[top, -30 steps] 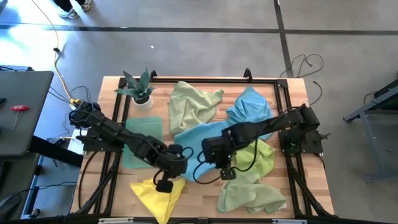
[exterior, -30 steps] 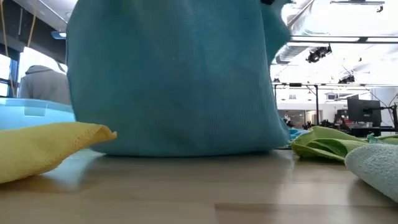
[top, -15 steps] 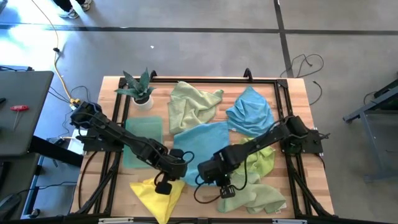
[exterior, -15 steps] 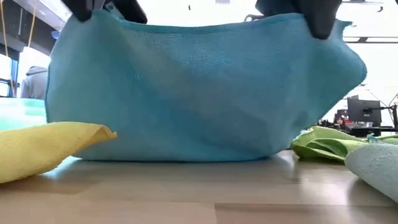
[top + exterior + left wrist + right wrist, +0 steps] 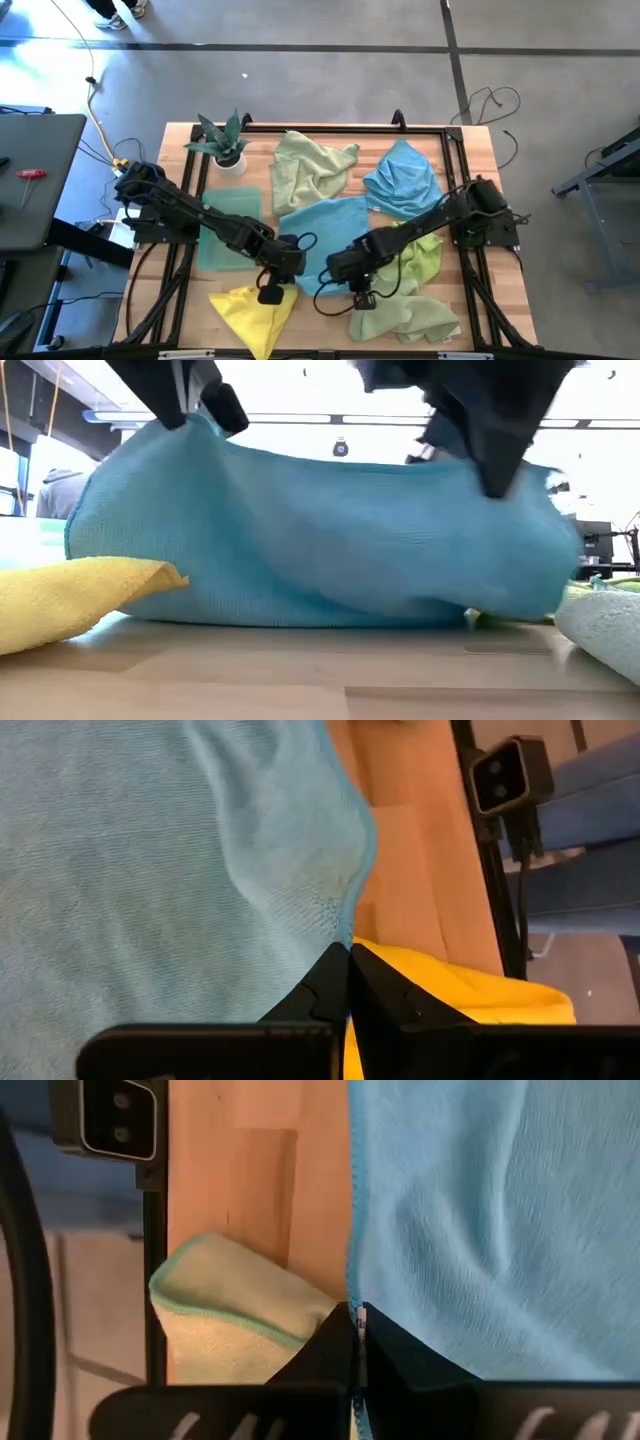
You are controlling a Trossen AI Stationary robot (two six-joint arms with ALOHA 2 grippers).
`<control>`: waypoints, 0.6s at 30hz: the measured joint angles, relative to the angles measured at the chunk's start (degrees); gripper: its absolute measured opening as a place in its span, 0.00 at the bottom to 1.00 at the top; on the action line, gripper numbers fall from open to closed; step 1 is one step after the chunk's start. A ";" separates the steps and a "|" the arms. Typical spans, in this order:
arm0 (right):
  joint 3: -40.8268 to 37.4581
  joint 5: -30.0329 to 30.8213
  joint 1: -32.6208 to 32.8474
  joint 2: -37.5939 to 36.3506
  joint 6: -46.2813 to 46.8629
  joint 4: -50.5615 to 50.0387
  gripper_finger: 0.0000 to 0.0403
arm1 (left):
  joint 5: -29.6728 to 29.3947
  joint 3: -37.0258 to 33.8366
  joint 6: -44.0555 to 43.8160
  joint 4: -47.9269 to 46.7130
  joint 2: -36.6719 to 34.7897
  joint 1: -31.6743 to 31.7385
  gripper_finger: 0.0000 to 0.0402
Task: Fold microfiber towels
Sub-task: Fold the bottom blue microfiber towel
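Both pincers, left and right, are closed on the blue towel's near corners; its lifted edge runs left to right above the surface.

Both claws, the left and right, have lowered the blue towel, which now sags lower.
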 joint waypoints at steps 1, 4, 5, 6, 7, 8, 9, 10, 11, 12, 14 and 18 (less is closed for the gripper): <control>-2.41 0.36 -0.01 -1.49 1.34 1.13 0.00 | 0.00 0.00 -0.35 0.00 0.00 0.47 0.00; -7.96 2.66 -0.46 -6.32 2.43 4.44 0.00 | -0.01 0.00 -1.86 0.50 0.00 2.22 0.00; -9.54 3.68 -0.76 -8.06 2.42 4.58 0.00 | -0.03 0.00 -2.41 0.96 0.00 2.96 0.00; -11.19 4.43 -1.14 -9.62 2.25 4.81 0.00 | -0.06 0.00 -2.93 1.23 0.00 3.78 0.00; -12.89 4.78 -1.60 -11.20 2.00 5.29 0.00 | -0.09 0.00 -3.59 1.55 0.00 4.53 0.00; -14.74 5.31 -2.06 -12.90 1.55 5.46 0.00 | -0.13 0.00 -4.35 2.32 0.00 5.32 0.00; -16.63 5.54 -2.82 -14.63 0.89 5.76 0.00 | -0.17 0.00 -4.98 3.13 0.00 6.25 0.00; -18.51 5.88 -3.64 -16.30 -0.13 7.06 0.00 | -0.17 0.00 -5.50 3.74 0.00 7.06 0.00; -20.52 6.29 -4.54 -17.89 -1.28 8.43 0.00 | -0.17 0.00 -5.69 4.21 0.00 7.91 0.00; -22.62 6.31 -5.83 -19.36 -2.56 9.74 0.00 | -0.17 0.00 -5.74 4.57 0.00 8.78 0.00; -26.61 6.65 -8.45 -21.73 -6.09 13.24 0.00 | -0.36 0.02 -5.59 4.79 0.00 10.48 0.00; -32.63 2.99 -14.17 -24.30 -13.00 18.87 0.00 | -0.41 0.01 -5.63 4.67 0.64 14.02 0.00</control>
